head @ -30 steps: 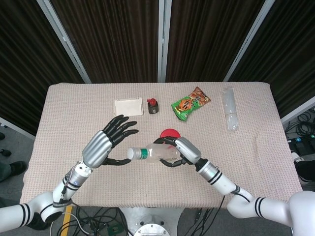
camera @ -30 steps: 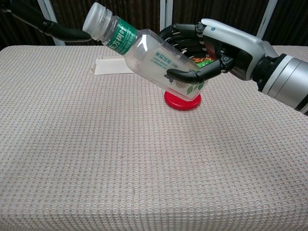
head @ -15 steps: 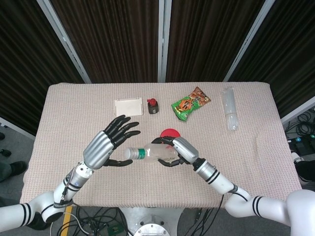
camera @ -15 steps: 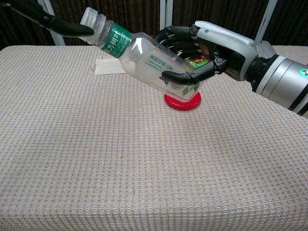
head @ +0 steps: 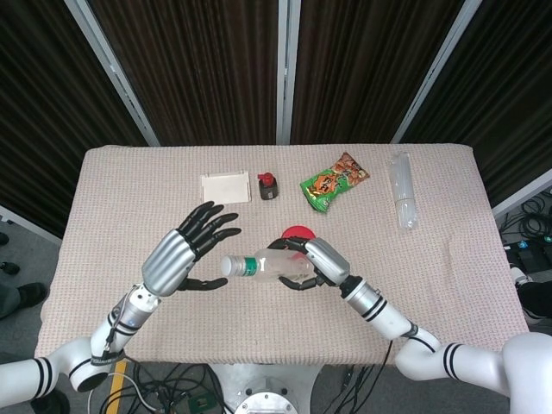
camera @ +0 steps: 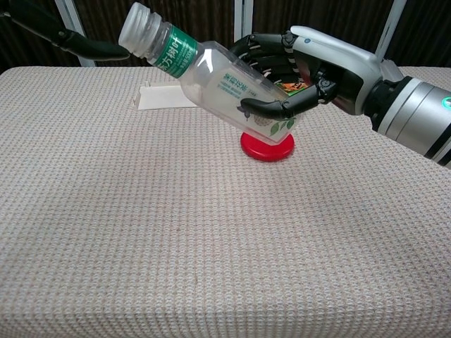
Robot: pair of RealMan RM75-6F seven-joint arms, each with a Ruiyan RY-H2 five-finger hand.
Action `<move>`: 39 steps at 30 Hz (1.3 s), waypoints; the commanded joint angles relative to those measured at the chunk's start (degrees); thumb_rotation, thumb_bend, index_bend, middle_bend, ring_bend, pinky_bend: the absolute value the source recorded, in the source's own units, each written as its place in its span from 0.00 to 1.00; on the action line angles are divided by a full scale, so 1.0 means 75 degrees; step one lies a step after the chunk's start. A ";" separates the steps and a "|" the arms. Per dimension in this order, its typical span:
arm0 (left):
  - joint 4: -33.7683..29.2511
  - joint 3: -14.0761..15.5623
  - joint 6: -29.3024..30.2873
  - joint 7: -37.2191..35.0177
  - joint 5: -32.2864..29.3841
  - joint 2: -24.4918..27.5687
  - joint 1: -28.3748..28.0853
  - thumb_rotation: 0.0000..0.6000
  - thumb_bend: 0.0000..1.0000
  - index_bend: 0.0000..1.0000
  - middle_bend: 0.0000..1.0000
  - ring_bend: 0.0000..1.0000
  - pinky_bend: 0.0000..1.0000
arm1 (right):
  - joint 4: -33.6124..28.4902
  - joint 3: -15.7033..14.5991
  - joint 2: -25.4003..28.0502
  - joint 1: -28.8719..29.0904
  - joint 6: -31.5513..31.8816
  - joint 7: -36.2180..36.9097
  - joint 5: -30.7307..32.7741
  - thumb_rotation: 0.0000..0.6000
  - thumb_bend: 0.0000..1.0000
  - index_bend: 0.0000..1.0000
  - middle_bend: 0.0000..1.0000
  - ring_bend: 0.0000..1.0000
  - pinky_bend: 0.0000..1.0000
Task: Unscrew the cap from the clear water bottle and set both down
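The clear water bottle (head: 267,266) with a green label is held off the table, tilted, its white cap (head: 229,266) pointing to the left. My right hand (head: 317,262) grips the bottle's lower body with its fingers wrapped around it. In the chest view the bottle (camera: 218,77) slants up to the left, with the cap (camera: 137,27) still on its neck and the right hand (camera: 320,67) behind it. My left hand (head: 184,252) is spread open beside the cap. One of its fingers (camera: 67,39) reaches close to the cap; whether they touch is unclear.
A red disc (head: 298,234) lies on the beige cloth under the bottle. At the back are a white card (head: 225,186), a small black bottle with a red top (head: 267,185), a snack bag (head: 334,181) and a clear plastic sleeve (head: 402,190).
The bottle dipped flatter half a second ago and has tilted back up. The left hand's finger lay against the cap then and now sits slightly lower and further left.
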 commanded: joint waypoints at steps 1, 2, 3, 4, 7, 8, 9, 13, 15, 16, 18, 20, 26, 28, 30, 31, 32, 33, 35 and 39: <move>-0.0011 -0.0014 0.0002 -0.0001 -0.0001 -0.0003 -0.0021 1.00 0.03 0.16 0.08 0.00 0.00 | 0.0009 -0.0012 -0.0018 0.0011 -0.0019 -0.0024 0.0000 1.00 0.42 0.54 0.45 0.31 0.41; -0.0018 -0.0022 0.0007 0.0005 0.0000 -0.0006 -0.0030 1.00 0.03 0.16 0.08 0.00 0.00 | 0.0013 -0.0015 -0.0027 0.0015 -0.0027 -0.0035 0.0003 1.00 0.42 0.54 0.45 0.31 0.41; -0.0029 -0.0029 0.0015 0.0016 0.0002 -0.0010 -0.0039 1.00 0.03 0.16 0.08 0.00 0.00 | 0.0015 -0.0018 -0.0041 0.0018 -0.0028 -0.0037 0.0006 1.00 0.42 0.54 0.45 0.31 0.41; -0.0040 -0.0031 0.0018 0.0018 0.0004 -0.0013 -0.0047 1.00 0.03 0.16 0.08 0.00 0.00 | 0.0018 -0.0021 -0.0050 0.0019 -0.0025 -0.0039 0.0004 1.00 0.42 0.54 0.45 0.31 0.41; -0.0071 -0.0019 0.0018 0.0036 0.0023 -0.0006 -0.0066 1.00 0.03 0.16 0.08 0.00 0.00 | 0.0038 -0.0023 -0.0075 0.0026 -0.0026 -0.0073 0.0010 1.00 0.42 0.54 0.45 0.31 0.41; -0.0079 -0.0014 0.0018 0.0042 0.0029 -0.0006 -0.0071 1.00 0.03 0.16 0.08 0.00 0.00 | 0.0042 -0.0019 -0.0080 0.0027 -0.0027 -0.0076 0.0017 1.00 0.42 0.54 0.45 0.31 0.41; -0.0091 -0.0005 0.0015 0.0051 0.0038 -0.0002 -0.0077 1.00 0.03 0.16 0.08 0.00 0.00 | 0.0048 -0.0017 -0.0085 0.0030 -0.0031 -0.0080 0.0025 1.00 0.42 0.54 0.45 0.31 0.41; -0.0119 0.0018 0.0010 0.0075 0.0044 0.0013 -0.0087 1.00 0.03 0.16 0.08 0.00 0.00 | 0.0049 -0.0014 -0.0080 0.0030 -0.0015 -0.0068 0.0032 1.00 0.42 0.55 0.45 0.31 0.41; -0.0122 0.0046 0.0024 0.0061 0.0047 0.0021 -0.0075 1.00 0.03 0.16 0.08 0.00 0.00 | 0.0061 -0.0014 -0.0070 0.0020 0.0007 -0.0063 0.0035 1.00 0.42 0.54 0.45 0.31 0.41; -0.0120 0.0067 0.0030 0.0040 0.0058 0.0027 -0.0070 1.00 0.03 0.16 0.08 0.00 0.00 | 0.0067 -0.0009 -0.0067 0.0014 0.0014 -0.0055 0.0046 1.00 0.42 0.54 0.45 0.31 0.41; -0.0078 0.0120 0.0087 -0.0072 0.0117 0.0031 -0.0055 1.00 0.03 0.17 0.08 0.00 0.00 | 0.0076 -0.0002 -0.0051 0.0011 0.0010 -0.0030 0.0067 1.00 0.42 0.55 0.45 0.31 0.41; -0.0014 0.0166 0.0083 -0.0074 0.0130 0.0054 -0.0039 1.00 0.03 0.21 0.08 0.00 0.00 | 0.0083 -0.0005 -0.0042 0.0004 0.0022 -0.0018 0.0066 1.00 0.42 0.55 0.45 0.31 0.41; 0.0019 0.0223 0.0009 -0.0127 0.0005 0.0106 -0.0006 1.00 0.04 0.29 0.08 0.00 0.00 | 0.0087 -0.0018 -0.0027 -0.0002 0.0058 0.0043 0.0044 1.00 0.42 0.55 0.46 0.32 0.41; 0.0004 0.0224 -0.0002 -0.0146 -0.0020 0.0113 -0.0005 1.00 0.08 0.31 0.08 0.00 0.00 | 0.0089 -0.0017 -0.0032 0.0008 0.0057 0.0069 0.0037 1.00 0.42 0.55 0.46 0.32 0.41; -0.0008 0.0235 -0.0025 -0.0158 -0.0019 0.0137 -0.0015 1.00 0.11 0.32 0.08 0.00 0.00 | 0.0091 -0.0019 -0.0041 0.0014 0.0052 0.0086 0.0037 1.00 0.42 0.55 0.46 0.32 0.41; -0.0011 0.0238 -0.0028 -0.0160 -0.0018 0.0142 -0.0016 1.00 0.13 0.32 0.08 0.00 0.00 | 0.0090 -0.0019 -0.0041 0.0018 0.0052 0.0101 0.0035 1.00 0.42 0.55 0.46 0.32 0.41; -0.0013 0.0245 -0.0034 -0.0166 -0.0014 0.0148 -0.0019 1.00 0.15 0.32 0.08 0.00 0.00 | 0.0093 -0.0019 -0.0042 0.0022 0.0054 0.0105 0.0029 1.00 0.42 0.55 0.46 0.32 0.41; -0.0017 0.0257 -0.0050 -0.0173 -0.0014 0.0163 -0.0021 1.00 0.16 0.32 0.08 0.00 0.00 | 0.0097 -0.0018 -0.0040 0.0024 0.0056 0.0098 0.0026 1.00 0.42 0.55 0.46 0.32 0.41; -0.0026 0.0269 -0.0067 -0.0180 -0.0017 0.0184 -0.0024 1.00 0.20 0.32 0.08 0.00 0.00 | 0.0096 -0.0019 -0.0037 0.0022 0.0062 0.0107 0.0029 1.00 0.42 0.55 0.46 0.32 0.42; -0.0046 0.0288 -0.0098 -0.0179 -0.0016 0.0217 -0.0032 1.00 0.24 0.32 0.08 0.00 0.00 | 0.0098 -0.0012 -0.0034 0.0027 0.0057 0.0136 0.0043 1.00 0.42 0.55 0.46 0.32 0.42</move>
